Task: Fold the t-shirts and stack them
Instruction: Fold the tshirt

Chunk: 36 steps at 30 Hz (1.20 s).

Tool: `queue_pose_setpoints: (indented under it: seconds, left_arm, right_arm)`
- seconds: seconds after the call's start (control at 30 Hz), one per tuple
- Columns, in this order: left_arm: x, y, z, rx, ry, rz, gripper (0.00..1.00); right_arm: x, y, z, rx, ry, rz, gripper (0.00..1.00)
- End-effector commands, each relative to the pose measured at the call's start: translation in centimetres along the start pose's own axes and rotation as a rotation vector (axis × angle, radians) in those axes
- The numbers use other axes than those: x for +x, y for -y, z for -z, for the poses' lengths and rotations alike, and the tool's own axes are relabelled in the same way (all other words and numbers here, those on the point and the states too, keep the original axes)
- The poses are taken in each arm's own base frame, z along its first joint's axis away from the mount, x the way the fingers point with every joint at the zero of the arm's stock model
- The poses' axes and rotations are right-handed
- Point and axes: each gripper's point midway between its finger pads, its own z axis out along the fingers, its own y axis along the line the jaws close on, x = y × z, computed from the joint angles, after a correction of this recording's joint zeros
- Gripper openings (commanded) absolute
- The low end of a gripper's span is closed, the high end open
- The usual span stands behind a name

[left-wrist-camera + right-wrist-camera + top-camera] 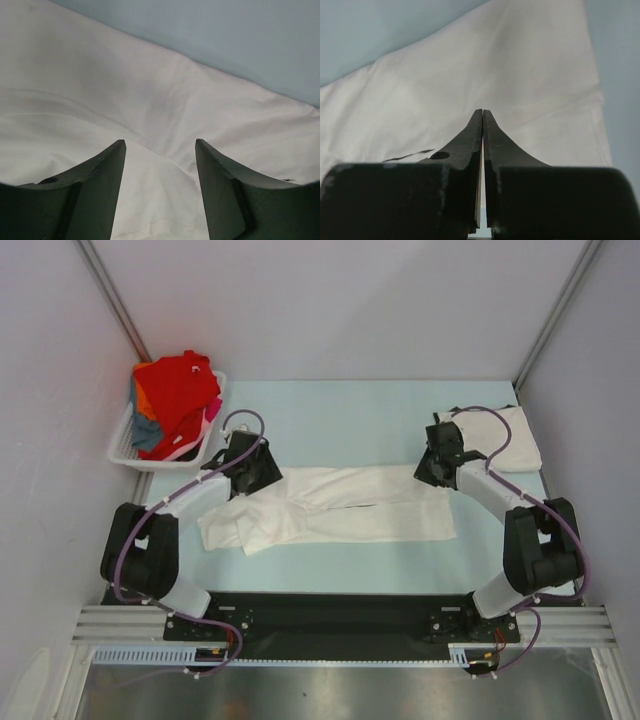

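- The off-white t-shirt [330, 510] lies across the middle of the table, stretched long from left to right. Its left end is bunched and rumpled, and its right end is flatter.
- My left claw [255, 470] hangs over the shirt's far left edge. The left wrist view shows its jaws wide apart [160, 145], with creased cloth filling the gap below them.
- My right claw [433, 468] sits at the shirt's far right corner. In the right wrist view its jaws are pressed tip to tip [483, 114] above the cloth. I cannot tell whether any fabric is pinched.
- A folded white t-shirt [515, 440] lies at the far right of the table, just beyond my right claw.
- A red t-shirt [180, 385] tops a heap with orange cloth [143, 398], blue-grey cloth [145, 430] and pink cloth [208, 420].
- That heap fills the white slatted basket [128, 448] at the far left.
- The table [350, 410] is pale blue.
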Motion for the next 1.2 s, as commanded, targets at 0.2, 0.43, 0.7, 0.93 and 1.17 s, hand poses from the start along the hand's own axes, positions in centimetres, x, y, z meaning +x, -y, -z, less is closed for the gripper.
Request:
queue_pose_setpoints:
  seconds: [0.2,0.43,0.7,0.93,1.17]
  left_arm:
    - [0.5,-3.5,-3.1,-0.127,-0.033,0.086,0.62]
    - [2.0,-5.6,-4.4,-0.18,-0.092,0.114,0.61]
    - [2.6,-6.4,-4.9,-0.198,-0.108,0.129,0.6]
    - [1.1,-6.1,-4.0,-0.196,-0.058,0.112,0.6]
    - [-1.4,-5.4,-1.2,-0.183,0.036,0.099,0.6]
  right_arm:
    - [-1.8,4.2,-3.7,0.201,0.053,-0.029,0.0]
    - [0.4,9.4,-5.5,0.35,0.003,-0.129,0.0]
    - [-0.5,11.7,-3.4,0.43,0.084,-0.178,0.0]
    - [-0.9,11.5,-1.4,0.403,0.12,-0.181,0.0]
    - [-2.2,10.4,0.5,0.353,0.172,-0.161,0.0]
